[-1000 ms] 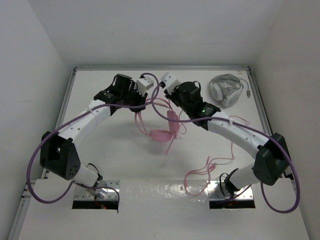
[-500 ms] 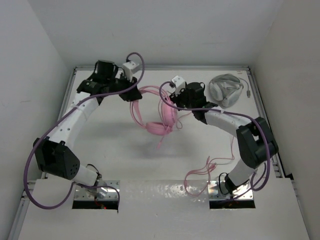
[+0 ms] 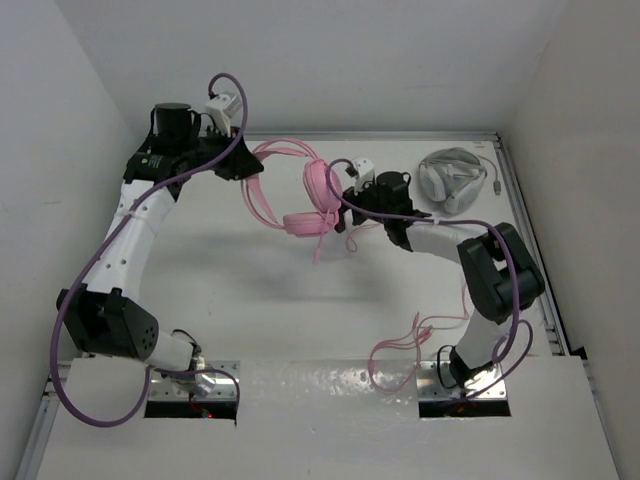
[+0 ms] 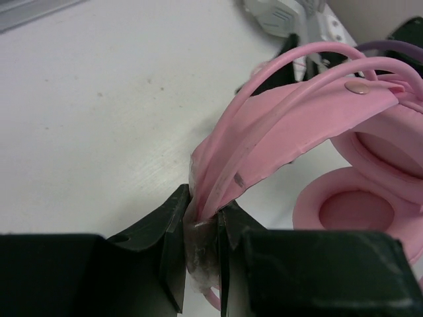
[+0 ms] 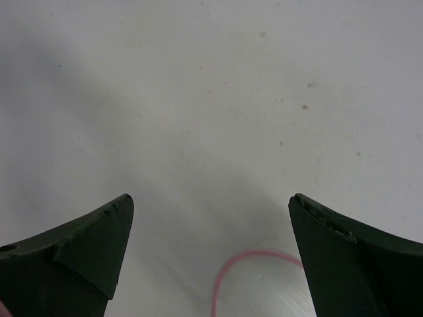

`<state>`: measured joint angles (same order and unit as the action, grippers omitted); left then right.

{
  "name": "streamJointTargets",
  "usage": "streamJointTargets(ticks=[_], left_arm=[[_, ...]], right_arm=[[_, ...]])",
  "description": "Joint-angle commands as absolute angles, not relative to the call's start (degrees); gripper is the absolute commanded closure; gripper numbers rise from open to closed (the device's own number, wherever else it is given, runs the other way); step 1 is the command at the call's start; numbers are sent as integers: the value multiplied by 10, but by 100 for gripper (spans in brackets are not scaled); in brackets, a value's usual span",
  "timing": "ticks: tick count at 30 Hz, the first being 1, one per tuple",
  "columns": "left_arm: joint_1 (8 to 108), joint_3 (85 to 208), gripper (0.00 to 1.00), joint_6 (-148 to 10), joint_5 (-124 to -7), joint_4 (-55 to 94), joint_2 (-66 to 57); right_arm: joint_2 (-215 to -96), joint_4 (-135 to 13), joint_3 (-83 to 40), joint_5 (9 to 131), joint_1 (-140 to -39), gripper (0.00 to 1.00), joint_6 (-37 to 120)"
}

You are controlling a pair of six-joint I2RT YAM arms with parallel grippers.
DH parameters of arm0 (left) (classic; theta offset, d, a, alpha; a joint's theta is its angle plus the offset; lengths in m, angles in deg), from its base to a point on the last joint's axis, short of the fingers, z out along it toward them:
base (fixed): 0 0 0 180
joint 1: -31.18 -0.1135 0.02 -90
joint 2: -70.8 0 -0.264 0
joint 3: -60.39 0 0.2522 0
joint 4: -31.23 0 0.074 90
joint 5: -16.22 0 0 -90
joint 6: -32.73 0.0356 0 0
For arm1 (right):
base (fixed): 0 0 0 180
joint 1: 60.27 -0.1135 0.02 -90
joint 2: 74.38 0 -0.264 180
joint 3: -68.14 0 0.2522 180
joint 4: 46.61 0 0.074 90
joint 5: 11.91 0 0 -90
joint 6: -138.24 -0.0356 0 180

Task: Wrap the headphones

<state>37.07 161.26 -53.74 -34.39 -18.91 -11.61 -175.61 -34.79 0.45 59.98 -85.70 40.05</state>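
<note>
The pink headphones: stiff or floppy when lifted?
Probably stiff: the headband holds its arch though the left gripper pinches one spot. The cable looks floppy, lying in loose loops, so it may drag.

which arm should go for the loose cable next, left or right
Right. The right hand is open and empty, and the pink cable lies on the table right by it. The left hand is shut on the headband of the headphones, so it is busy.
</note>
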Motion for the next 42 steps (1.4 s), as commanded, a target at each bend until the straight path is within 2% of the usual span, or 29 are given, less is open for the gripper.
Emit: streamJointTargets(ticks=[1,5,10,17,19,21,22,23,24,25,28,30,34,37,42], left_arm=[[365,1612,100,-580,-398,-126,-87],[365,1571,100,-588,-439,-89,-95],[364,1553,100,-622,-430,-60,-99],[351,1538,100,-631,-424,-51,-110],[348,1526,100,-632,-430,-44,-113],[347,1513,100,-632,-436,-36,-114],[347,1510,100,-632,-441,-28,-116],[347,1505,100,-633,-443,-23,-116],[347,1501,100,-635,-445,-19,-116],[347,1500,100,-638,-451,-12,-120],[347,1497,100,-644,-457,-4,-123],[348,1491,100,-646,-457,-3,-122],[348,1488,100,-643,-461,-4,-119],[347,1487,100,-640,-461,-5,-116],[348,1482,100,-639,-466,-4,-112]], right_arm=[[-1691,-308,38,601,-831,1,346],[-1616,-418,20,587,-826,1,347],[-1600,-535,-20,513,-826,1,370],[-1538,-648,-4,565,-826,1,444],[-1498,-659,4,574,-826,5,445],[-1467,-665,6,615,-826,16,437],[-1445,-682,0,637,-830,45,431],[-1437,-692,-22,688,-836,61,417],[-1432,-698,-32,723,-857,72,411],[-1428,-696,-39,755,-874,67,411],[-1430,-671,-55,848,-971,20,450],[-1442,-643,-57,873,-1024,3,478],[-1487,-619,-96,903,-1052,1,503],[-1546,-607,-137,989,-1061,1,524],[-1638,-590,-202,964,-1061,1,559]])
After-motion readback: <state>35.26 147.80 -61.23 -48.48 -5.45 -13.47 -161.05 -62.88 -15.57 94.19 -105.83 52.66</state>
